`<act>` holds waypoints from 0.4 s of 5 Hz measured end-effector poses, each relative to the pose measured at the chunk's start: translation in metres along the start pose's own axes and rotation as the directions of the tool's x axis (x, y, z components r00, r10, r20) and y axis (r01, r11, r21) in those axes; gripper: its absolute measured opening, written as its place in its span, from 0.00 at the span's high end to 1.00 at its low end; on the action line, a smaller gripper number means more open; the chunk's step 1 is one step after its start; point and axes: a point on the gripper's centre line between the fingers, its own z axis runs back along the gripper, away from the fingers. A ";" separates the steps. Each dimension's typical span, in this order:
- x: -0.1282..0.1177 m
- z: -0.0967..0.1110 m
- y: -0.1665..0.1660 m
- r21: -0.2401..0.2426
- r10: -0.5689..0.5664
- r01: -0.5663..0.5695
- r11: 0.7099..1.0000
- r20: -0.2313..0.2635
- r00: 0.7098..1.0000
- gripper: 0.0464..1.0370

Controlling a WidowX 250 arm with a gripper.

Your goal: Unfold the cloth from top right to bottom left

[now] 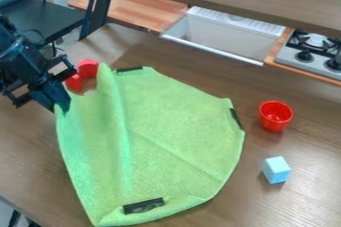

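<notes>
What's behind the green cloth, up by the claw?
A curved red object shows past the upper left edge of the green cloth. The cloth seems to cover its right side, so I can't tell its full shape or what lies beneath.

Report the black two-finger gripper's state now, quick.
Gripper: closed, holding the light-green textured cloth by its edge at the view's left.

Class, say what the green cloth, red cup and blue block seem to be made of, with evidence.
Green cloth: matt, textured fabric, perhaps microfibre; it drapes in folds.
Red cup: glossy, probably plastic, judging by its highlights, though glazed ceramic is possible.
Blue block: matt, possibly painted wood or foam; plain faces don't settle it.
</notes>
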 end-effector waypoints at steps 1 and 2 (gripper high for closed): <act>0.000 0.005 0.006 0.108 0.001 -0.005 0.994 0.028 1.000 0.99; -0.006 0.005 0.010 0.163 0.009 -0.009 0.987 -0.004 1.000 0.99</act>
